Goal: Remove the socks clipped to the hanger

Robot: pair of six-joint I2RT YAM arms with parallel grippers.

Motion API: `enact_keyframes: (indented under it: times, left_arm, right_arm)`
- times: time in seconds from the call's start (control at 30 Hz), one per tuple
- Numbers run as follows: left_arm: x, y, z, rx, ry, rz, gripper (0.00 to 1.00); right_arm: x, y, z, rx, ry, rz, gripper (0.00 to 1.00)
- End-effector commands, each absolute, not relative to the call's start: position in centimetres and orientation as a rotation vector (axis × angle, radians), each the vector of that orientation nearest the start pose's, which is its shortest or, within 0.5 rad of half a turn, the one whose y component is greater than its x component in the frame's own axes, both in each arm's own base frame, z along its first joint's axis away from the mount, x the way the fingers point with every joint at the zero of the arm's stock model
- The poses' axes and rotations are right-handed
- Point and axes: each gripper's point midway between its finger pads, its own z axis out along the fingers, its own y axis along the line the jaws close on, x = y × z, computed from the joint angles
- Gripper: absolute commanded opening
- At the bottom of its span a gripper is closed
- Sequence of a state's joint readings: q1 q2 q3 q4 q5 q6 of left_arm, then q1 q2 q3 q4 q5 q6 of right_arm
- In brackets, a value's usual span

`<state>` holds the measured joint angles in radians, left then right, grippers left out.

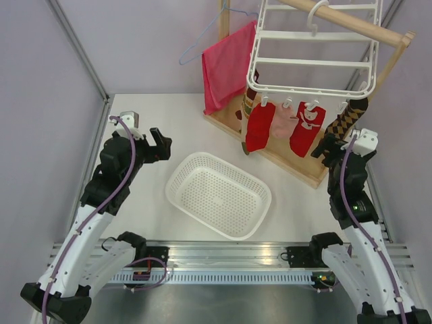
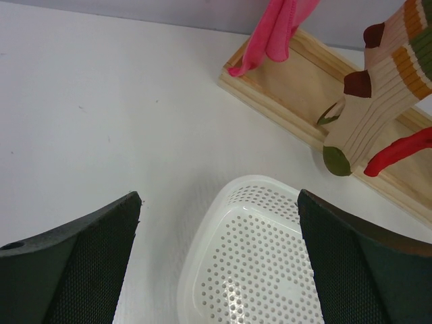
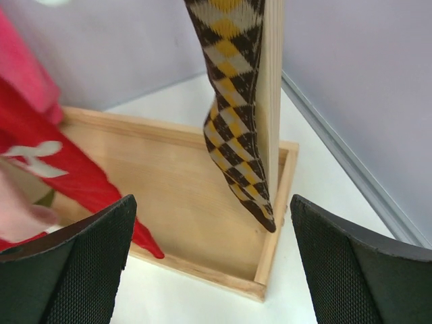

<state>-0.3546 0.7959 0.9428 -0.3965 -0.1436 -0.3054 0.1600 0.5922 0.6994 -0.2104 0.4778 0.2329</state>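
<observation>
Left claw (image 2: 219,196) nearest, spread wide and empty over bench (image 2: 101,101) and rim of white perforated basket (image 2: 263,270). Right claw (image 3: 212,199) equally wide, gripping nothing, facing argyle sock (image 3: 236,121) beside an upright of wooden stand (image 3: 175,202). Socks (image 1: 283,125) clipped in a row along lower edge of white hanger (image 1: 310,47): striped sock (image 2: 385,88) leftmost, then red, pale pink, red, argyle.
</observation>
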Motion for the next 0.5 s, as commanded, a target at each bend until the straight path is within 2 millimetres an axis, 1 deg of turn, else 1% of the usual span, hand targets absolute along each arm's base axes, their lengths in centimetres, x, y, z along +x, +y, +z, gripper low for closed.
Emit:
enact_keyframes:
  times: [0.0,0.03,0.07,0.1,0.17,0.2,0.27,0.3,0.47]
  left_arm:
    - [28.6,-9.4,30.9,-0.02,1.805,-0.343,1.0]
    - [28.6,-9.4,31.0,-0.019,1.803,-0.345,1.0]
    - [28.6,-9.5,31.0,-0.018,1.802,-0.347,1.0]
    - [28.6,-9.5,31.0,-0.018,1.802,-0.347,1.0]
    - [28.5,-9.4,31.1,-0.016,1.799,-0.346,1.0]
    - [28.5,-9.4,31.1,-0.016,1.797,-0.346,1.0]
    - [28.5,-9.4,31.2,-0.016,1.796,-0.346,1.0]
    - [28.4,-9.4,31.2,-0.015,1.794,-0.348,1.0]
    - [28.4,-9.7,31.1,-0.004,1.799,-0.358,1.0]
  right_arm:
    - [28.6,-4.0,28.1,0.488,1.624,-0.179,0.98]
    - [29.0,-4.0,27.9,0.488,1.633,-0.18,0.98]
    - [29.6,-3.8,27.2,0.489,1.655,-0.182,0.97]
    - [29.9,-3.8,27.0,0.491,1.656,-0.183,0.95]
    - [30.2,-4.3,25.9,0.508,1.665,-0.207,0.92]
    - [30.4,-4.1,25.9,0.5,1.666,-0.197,0.91]
    - [30.7,-4.4,25.2,0.502,1.677,-0.194,0.88]
    - [30.9,-4.4,25.1,0.5,1.676,-0.188,0.86]
    - [31.3,-5.2,23.4,0.519,1.715,-0.218,0.86]
